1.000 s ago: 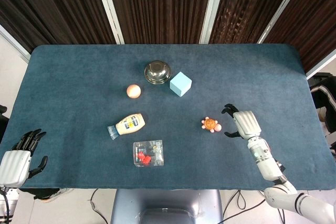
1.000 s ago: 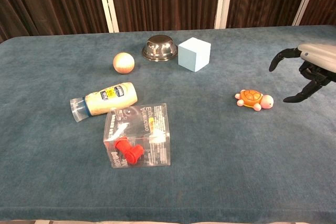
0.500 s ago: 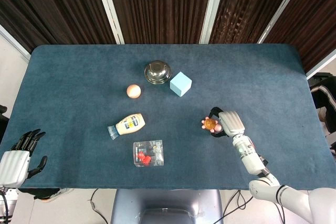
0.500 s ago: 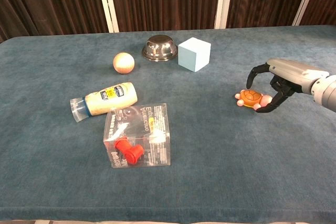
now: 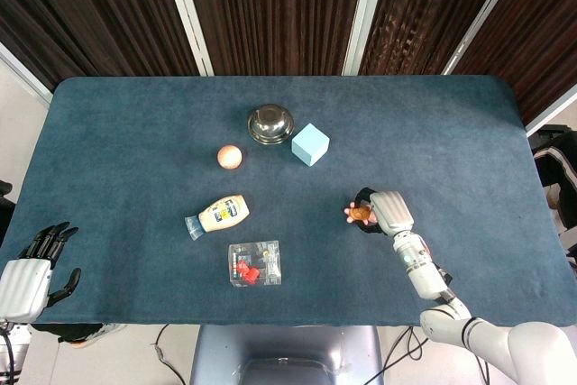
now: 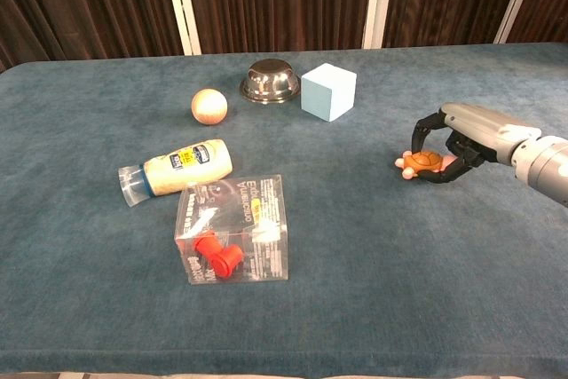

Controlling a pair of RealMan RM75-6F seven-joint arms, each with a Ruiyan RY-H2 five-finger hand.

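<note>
Your right hand is curling its dark fingers around the orange toy turtle, and the turtle is sitting inside that grasp on the right half of the table. In the head view the same hand is covering only part of the turtle, so its orange shell and a bit of pink are showing at the hand's left edge. Whether the turtle is lifting off the cloth or resting on it, you cannot tell from either view.

Your left hand is hanging off the near left corner of the table, holding nothing, with its fingers apart and pointing up toward the table edge. It is showing in the head view only.

The other things are lying well apart from your right hand. A light blue cube is standing toward the far side, just beside a steel bowl turned upside down. A peach-coloured ball is resting to the left of the bowl. Nearer to you, a mayonnaise bottle is lying on its side with its blue cap pointing left, and a clear plastic box with a red piece inside is sitting just in front of it.
</note>
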